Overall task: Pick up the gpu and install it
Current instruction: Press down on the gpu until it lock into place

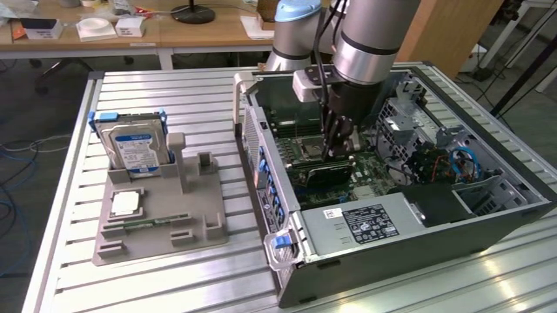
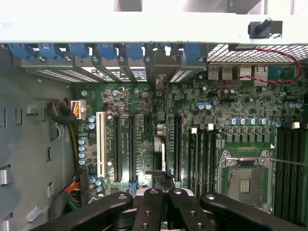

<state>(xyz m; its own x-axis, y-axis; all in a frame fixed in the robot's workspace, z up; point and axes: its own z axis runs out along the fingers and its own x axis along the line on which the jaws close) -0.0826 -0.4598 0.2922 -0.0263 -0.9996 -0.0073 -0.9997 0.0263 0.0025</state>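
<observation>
Your arm reaches down into the open computer case [image 1: 487,222], which lies on its side on the slatted metal table [image 1: 174,91]. The gripper [image 1: 338,151] sits low over the green motherboard [image 1: 370,176] inside that case, and its fingers [image 2: 155,211] are drawn fully together. Right under them you can see the gpu [image 1: 322,173], a dark flat card lying along the motherboard's slots; in the wrist view its thin edge [image 2: 159,149] stands in line with the black expansion slots [image 2: 131,147], ahead of the closed fingers. Whether the fingers actually pinch the card, you cannot tell. Outside the case, the grey parts holder [image 1: 156,222] carries an upright hard drive [image 1: 132,147].
</observation>
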